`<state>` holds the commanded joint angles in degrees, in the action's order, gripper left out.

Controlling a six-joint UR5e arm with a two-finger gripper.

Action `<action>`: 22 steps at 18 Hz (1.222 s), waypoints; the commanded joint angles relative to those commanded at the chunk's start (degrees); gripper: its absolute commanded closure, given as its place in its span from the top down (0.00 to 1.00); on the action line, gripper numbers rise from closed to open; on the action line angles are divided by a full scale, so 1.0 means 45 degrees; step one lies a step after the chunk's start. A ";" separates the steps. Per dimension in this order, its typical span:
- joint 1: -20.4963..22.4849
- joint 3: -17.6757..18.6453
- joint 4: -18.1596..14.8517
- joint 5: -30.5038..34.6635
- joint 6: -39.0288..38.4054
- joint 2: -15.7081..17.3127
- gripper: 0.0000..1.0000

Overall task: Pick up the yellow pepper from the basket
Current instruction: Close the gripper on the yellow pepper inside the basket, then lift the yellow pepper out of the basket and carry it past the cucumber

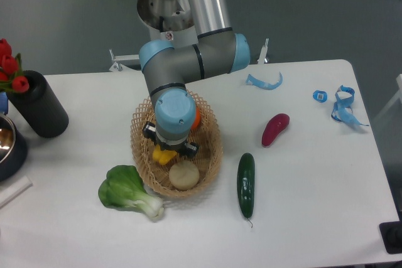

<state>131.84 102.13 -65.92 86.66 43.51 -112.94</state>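
The tool (168,149) points straight down into the basket (210,155), its wrist hiding the fingers — whether it grips cannot be told. The yellow pepper (164,156) lies directly beneath it, partly covered, inside the basket. A beige ball (183,175) sits just in front, an orange (196,121) just behind. No writing is legible. Beyond the rim, more items on the desk (301,180) — a cucumber (245,184) lies to the right.

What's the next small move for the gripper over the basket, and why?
Probably close on the yellow pepper, then lift straight up. The gripper sits low in the basket right over it, with the wrist hiding the fingers. The pale ball lies close beside the pepper, so sideways motion looks risky.
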 joint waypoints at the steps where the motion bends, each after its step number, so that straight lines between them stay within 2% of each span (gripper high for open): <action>1: 0.0020 -0.0019 -0.0019 0.0000 0.0000 0.0000 0.51; 3: 0.0078 -0.0019 -0.0039 -0.0020 0.0020 0.0039 0.48; 7: 0.0273 -0.0019 -0.0059 -0.0058 0.0427 0.0078 0.48; 13: 0.1580 -0.0312 -0.0039 -0.1366 0.1404 0.0800 0.48; 15: 0.2068 -0.0351 0.0058 -0.1426 0.1679 0.0840 0.48; 22: 0.3728 -0.1581 0.0020 -0.1777 0.1815 0.0801 0.48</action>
<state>148.61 95.02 -65.83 78.66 51.68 -109.34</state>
